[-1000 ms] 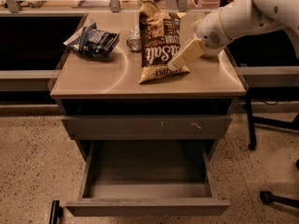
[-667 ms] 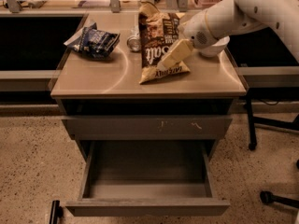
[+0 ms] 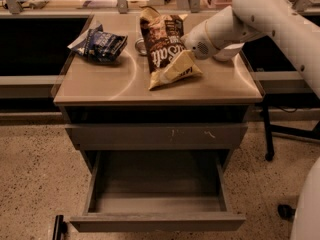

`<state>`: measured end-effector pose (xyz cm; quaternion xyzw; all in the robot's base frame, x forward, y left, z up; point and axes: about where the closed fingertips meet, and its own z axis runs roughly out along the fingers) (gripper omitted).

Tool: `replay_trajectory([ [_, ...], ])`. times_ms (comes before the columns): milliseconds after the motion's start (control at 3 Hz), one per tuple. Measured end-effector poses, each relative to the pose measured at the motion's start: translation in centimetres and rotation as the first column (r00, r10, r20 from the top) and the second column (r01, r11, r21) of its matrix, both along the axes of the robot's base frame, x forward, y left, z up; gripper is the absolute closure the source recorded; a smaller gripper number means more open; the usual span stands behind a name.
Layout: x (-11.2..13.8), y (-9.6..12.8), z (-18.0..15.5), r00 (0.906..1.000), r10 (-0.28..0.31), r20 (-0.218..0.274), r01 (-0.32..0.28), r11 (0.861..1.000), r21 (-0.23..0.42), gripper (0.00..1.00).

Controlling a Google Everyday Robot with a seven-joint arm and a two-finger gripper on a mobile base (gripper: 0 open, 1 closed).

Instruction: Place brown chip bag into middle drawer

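Observation:
The brown chip bag, dark and glossy with white "Salt" lettering and a yellow-tan bottom band, lies on the cabinet top, right of centre. My gripper reaches in from the right on the white arm and sits over the bag's lower right part, at or touching it. The middle drawer is pulled out below, with a plain grey front, and its inside looks empty.
A smaller dark blue snack bag lies on the left of the top. A small metal can stands behind the brown bag. A closed drawer front with white scratch marks sits above the open drawer. A chair base stands at right on the speckled floor.
My arm has swung left, bringing the gripper from the bag's right side onto its lower part. The bag's upper part has shifted left, and the drawers have stayed in place.

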<state>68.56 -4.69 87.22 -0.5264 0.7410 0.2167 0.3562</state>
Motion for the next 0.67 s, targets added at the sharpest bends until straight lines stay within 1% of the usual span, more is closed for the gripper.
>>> replay_trajectory([
  [333,-0.1,0.4,-1.8,0.9993,-0.003,-0.036,0.002,1.0,-0.015,0.0],
  [667,-0.5,0.5,-4.1,0.9966,-0.012,-0.082,0.008,0.999,-0.05,0.0],
])
